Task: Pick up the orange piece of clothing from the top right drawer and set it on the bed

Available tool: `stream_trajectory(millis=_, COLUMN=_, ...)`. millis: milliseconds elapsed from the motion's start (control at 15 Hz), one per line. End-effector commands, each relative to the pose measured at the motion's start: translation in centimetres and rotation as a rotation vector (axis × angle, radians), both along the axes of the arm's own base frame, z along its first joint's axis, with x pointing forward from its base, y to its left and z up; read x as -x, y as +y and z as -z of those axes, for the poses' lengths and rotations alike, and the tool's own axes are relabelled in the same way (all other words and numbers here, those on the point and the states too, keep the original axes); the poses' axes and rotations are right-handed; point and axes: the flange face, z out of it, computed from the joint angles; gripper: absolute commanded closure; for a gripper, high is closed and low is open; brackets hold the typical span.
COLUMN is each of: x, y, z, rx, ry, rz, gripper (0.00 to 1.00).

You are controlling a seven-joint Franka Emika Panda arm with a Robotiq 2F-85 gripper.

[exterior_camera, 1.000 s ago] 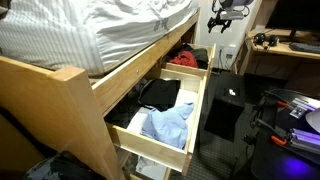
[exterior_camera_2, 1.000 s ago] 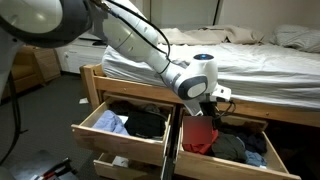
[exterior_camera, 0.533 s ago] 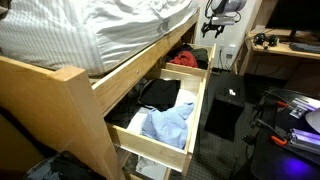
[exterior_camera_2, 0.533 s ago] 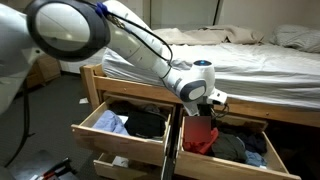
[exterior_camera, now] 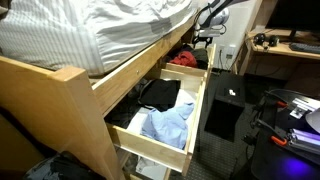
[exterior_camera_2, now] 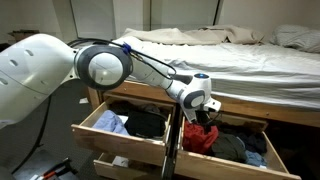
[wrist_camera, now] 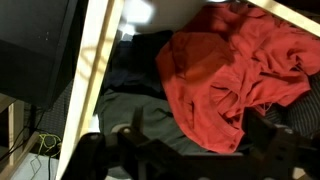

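Note:
The orange piece of clothing (wrist_camera: 225, 75) lies crumpled in the top right drawer (wrist_camera: 95, 70), on top of dark clothes. It shows in both exterior views (exterior_camera_2: 200, 136) (exterior_camera: 184, 59). My gripper (wrist_camera: 195, 140) is open just above it, and the fingers straddle the lower edge of the cloth. In the exterior views the gripper (exterior_camera_2: 207, 112) (exterior_camera: 203, 38) hangs low over this drawer (exterior_camera_2: 225, 168). The bed (exterior_camera_2: 250, 60) (exterior_camera: 90, 30), with striped white bedding, is directly above the drawers.
The neighbouring open drawer (exterior_camera: 150, 135) holds a light blue shirt (exterior_camera: 165, 122) (exterior_camera_2: 110, 122) and black clothes (exterior_camera_2: 147, 123). Grey-green and black clothes (wrist_camera: 130, 110) fill the rest of the right drawer. A black box (exterior_camera: 226, 100) stands on the floor beside the drawers.
The gripper has come down from beside the mattress toward the right drawer and now sits just over the orange clothing. The clothing has not moved.

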Motion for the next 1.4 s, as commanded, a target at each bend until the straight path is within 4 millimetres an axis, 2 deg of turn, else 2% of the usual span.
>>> stream_trajectory(millis=0, x=-0.1, y=-0.2, z=-0.1, rx=0.0, ry=-0.001, rz=0.0, gripper=0.0)
stream_trajectory(millis=67, x=-0.4, y=-0.2, z=0.7, rx=0.021, ry=0.013, rz=0.015, gripper=0.0)
stream_trajectory(millis=267, x=-1.3, y=-0.6, z=6.2, rx=-0.013, ry=-0.029, rz=0.132, gripper=0.0)
stream_trajectory(millis=467, x=-1.5, y=-0.4, z=9.8, rx=-0.024, ry=-0.037, rz=0.216, gripper=0.0)
stream_trajectory(millis=533, x=-0.7, y=0.1, z=8.3, rx=-0.024, ry=-0.006, rz=0.179, gripper=0.0)
stream_trajectory(millis=600, x=-0.7, y=0.3, z=9.6, rx=-0.023, ry=-0.001, rz=0.183, gripper=0.0)
stream_trajectory(millis=667, x=-0.6, y=0.4, z=10.0, rx=-0.023, ry=0.002, rz=0.182, gripper=0.0)
stream_trajectory(millis=800, x=-0.8, y=0.3, z=9.5, rx=-0.021, ry=-0.005, rz=0.181, gripper=0.0)
stream_trajectory(millis=867, x=0.5, y=-0.9, z=10.2, rx=0.009, ry=-0.051, rz=0.217, gripper=0.0)
stream_trajectory(millis=933, x=0.8, y=-1.5, z=11.2, rx=0.02, ry=-0.073, rz=0.242, gripper=0.0)
stream_trajectory(millis=1067, x=1.9, y=-2.7, z=14.3, rx=0.03, ry=-0.079, rz=0.299, gripper=0.0)
stream_trajectory(millis=1200, x=3.5, y=-3.8, z=16.7, rx=0.039, ry=-0.091, rz=0.341, gripper=0.0)
stream_trajectory(millis=1333, x=4.0, y=-4.1, z=16.6, rx=0.051, ry=-0.17, rz=0.36, gripper=0.0)
